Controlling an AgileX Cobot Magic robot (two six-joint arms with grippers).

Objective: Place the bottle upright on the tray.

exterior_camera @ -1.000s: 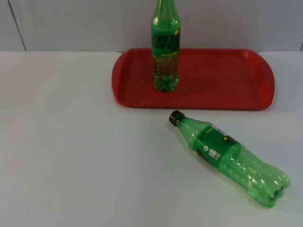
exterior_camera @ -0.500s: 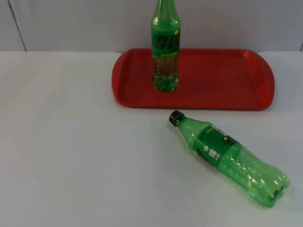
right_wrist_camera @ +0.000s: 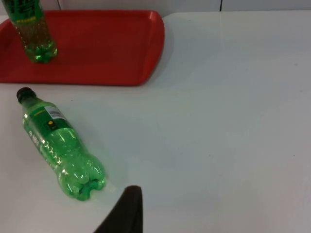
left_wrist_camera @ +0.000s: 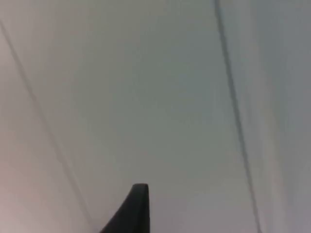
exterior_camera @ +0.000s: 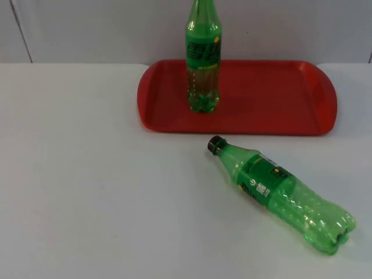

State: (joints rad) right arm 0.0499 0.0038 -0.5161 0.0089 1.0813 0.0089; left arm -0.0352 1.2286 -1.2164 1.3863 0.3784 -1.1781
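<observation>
A green plastic bottle (exterior_camera: 279, 192) with a dark cap lies on its side on the white table, just in front of the red tray (exterior_camera: 273, 99). Its cap points toward the tray and its base toward the table's front right. A second green bottle (exterior_camera: 203, 64) stands upright on the tray's left part. In the right wrist view the lying bottle (right_wrist_camera: 56, 145) rests free, and my right gripper (right_wrist_camera: 127, 208) hovers above the table a short way off its base, apart from it. My left gripper (left_wrist_camera: 133, 208) is moving, facing a plain pale surface, holding nothing I can see.
The tray (right_wrist_camera: 107, 48) has a raised rim and bare floor to the right of the standing bottle (right_wrist_camera: 31, 29). The grey partition wall (exterior_camera: 87, 29) rises directly behind the tray. White table top (exterior_camera: 87, 174) stretches to the left of the lying bottle.
</observation>
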